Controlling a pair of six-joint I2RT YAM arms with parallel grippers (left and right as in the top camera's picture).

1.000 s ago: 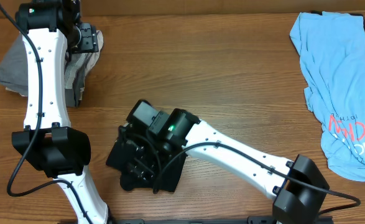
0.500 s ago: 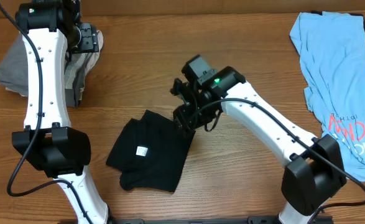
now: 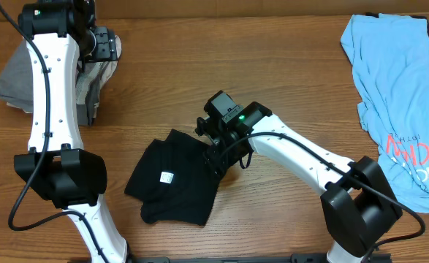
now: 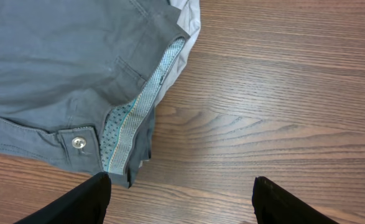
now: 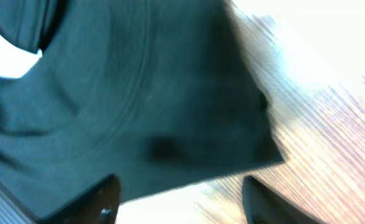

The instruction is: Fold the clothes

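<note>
**Right jaws open at the edge of a folded black cotton T-shirt [image 3: 172, 179]**

The shirt lies on the brown wooden desk [image 3: 272, 66], near the front and left of centre, with a small white label [image 3: 166, 176] facing up. The white right arm [image 3: 294, 150] reaches across to it, and the right jaws sit at the shirt's upper right edge. In the blurred right wrist view these jaws stand apart and grip nothing. The shirt's corner lies between and just beyond the two dark fingers [image 5: 104, 199]. At the far left corner, the left jaws also stand apart. They hover over bare wood just beside a pile of grey trousers [image 4: 51, 68] with a metal button [image 4: 78, 143]. A crumpled light blue T-shirt [image 3: 397, 88] lies well apart, at the right edge.
</note>
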